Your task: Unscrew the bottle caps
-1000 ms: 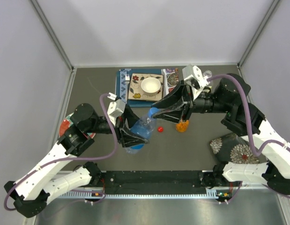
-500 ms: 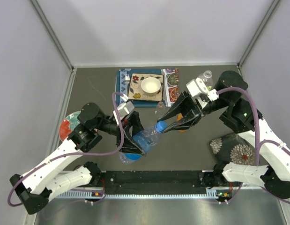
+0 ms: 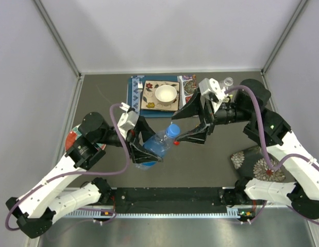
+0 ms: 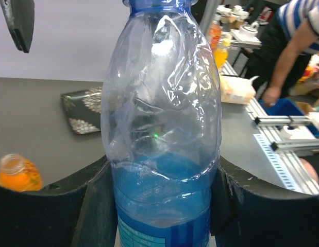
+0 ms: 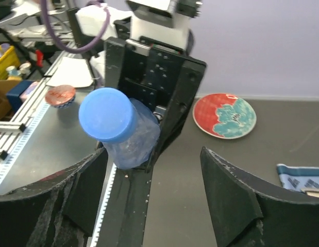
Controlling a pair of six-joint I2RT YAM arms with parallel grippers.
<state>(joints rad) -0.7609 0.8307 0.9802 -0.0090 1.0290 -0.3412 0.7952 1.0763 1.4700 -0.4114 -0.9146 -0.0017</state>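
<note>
My left gripper (image 3: 144, 146) is shut on a clear plastic bottle (image 4: 164, 128) with a blue label, held tilted above the table. Its blue cap (image 3: 172, 130) sits on the neck and points at my right gripper. The right gripper (image 3: 175, 129) stands open with the cap just off its fingertips. In the right wrist view the blue cap (image 5: 107, 114) is above the left finger (image 5: 71, 190), not pinched. A small red cap (image 3: 176, 144) lies on the table under the right fingers. An orange bottle (image 4: 17, 172) with an open neck stands behind.
A white bowl (image 3: 166, 94) rests on patterned mats at the back. A red and teal plate (image 5: 224, 115) lies under the left arm. A dark floral tray (image 3: 257, 162) sits at the right, a small clear bottle (image 3: 227, 81) at the back right.
The right gripper, shut on the blue cap half a second ago, has opened and drawn back a little. The left arm has turned the bottle a little.
</note>
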